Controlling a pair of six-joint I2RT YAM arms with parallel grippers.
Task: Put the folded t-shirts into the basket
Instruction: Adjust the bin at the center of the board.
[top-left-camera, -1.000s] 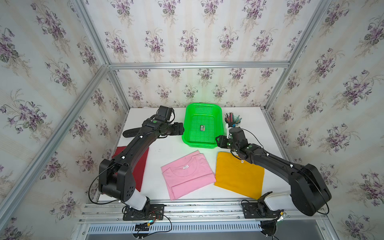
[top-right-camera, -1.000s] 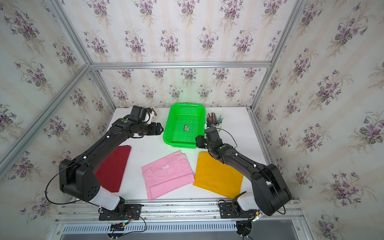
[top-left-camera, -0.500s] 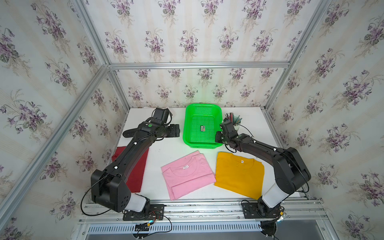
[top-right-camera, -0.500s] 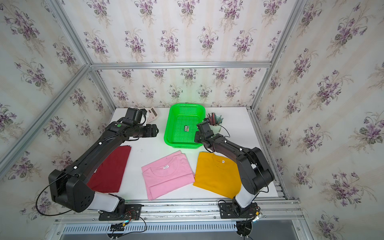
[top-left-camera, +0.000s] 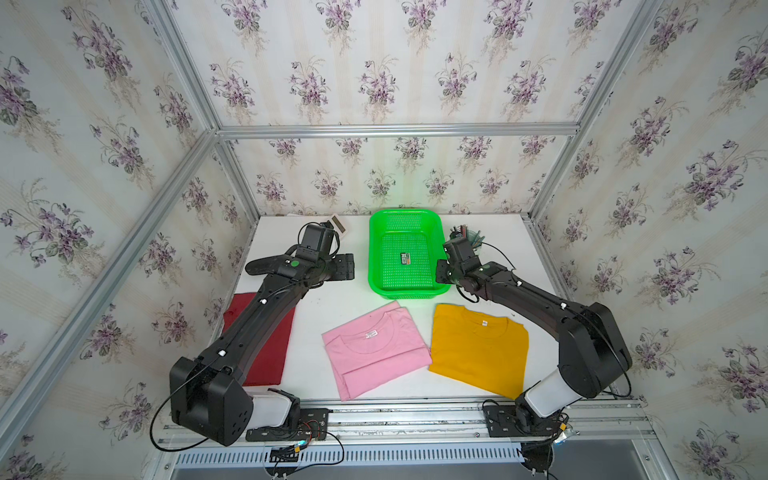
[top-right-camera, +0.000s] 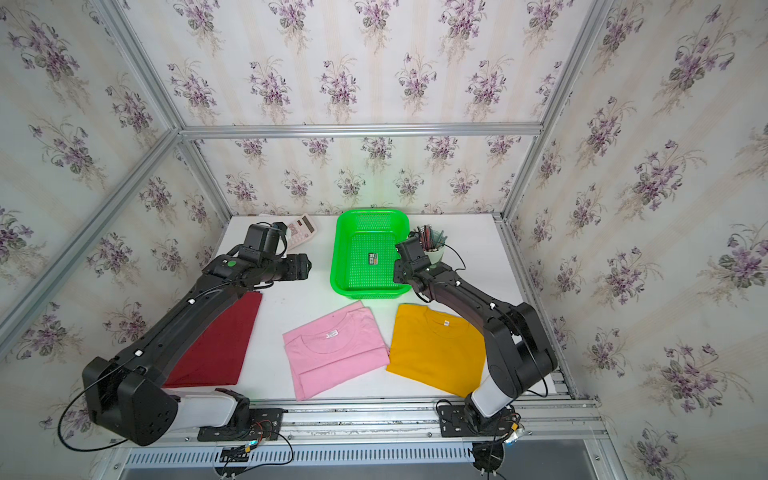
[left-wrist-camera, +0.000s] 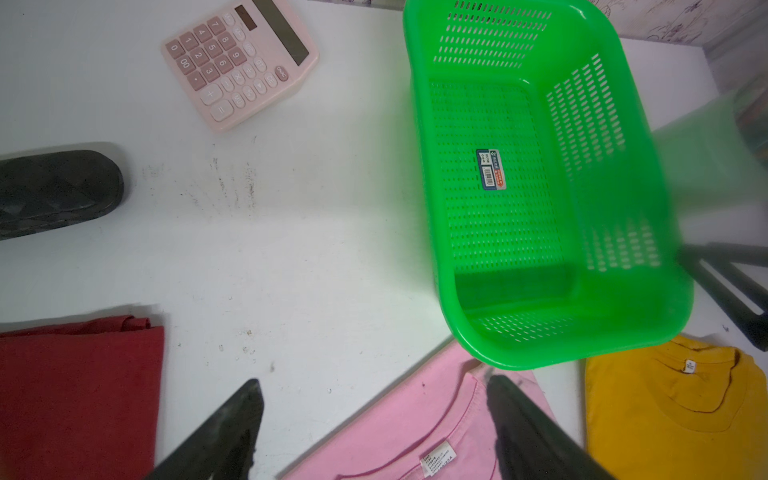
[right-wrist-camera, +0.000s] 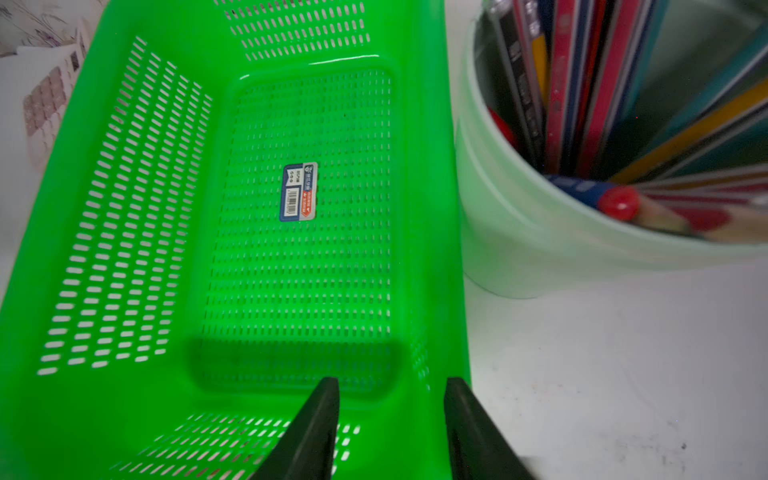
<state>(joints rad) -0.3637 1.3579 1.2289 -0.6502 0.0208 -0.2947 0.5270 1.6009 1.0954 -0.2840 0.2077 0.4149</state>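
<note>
We find the right gripper (right-wrist-camera: 390, 380) at the basket (right-wrist-camera: 124, 208), near the corner closest to its own arm. One finger sits inside the side wall and the other outside, with the wall between them, but we cannot tell whether they pinch it. Just ahead of the outer finger stands the pencil cup (right-wrist-camera: 519, 249), beside the basket. The mustard yellow t-shirt (top-left-camera: 478, 353) lies behind this gripper, toward the arm's base. The left gripper (left-wrist-camera: 374, 380) hangs over the table (left-wrist-camera: 291, 249), its fingers spread wide with nothing between them. The basket is ahead of it toward the right arm, the pink t-shirt (left-wrist-camera: 415, 424) lies close by its basket-side finger, the dark red t-shirt (left-wrist-camera: 75, 395) is off its other side, and the calculator (left-wrist-camera: 241, 62) is further ahead. All three shirts lie flat on the table, outside the basket.
</note>
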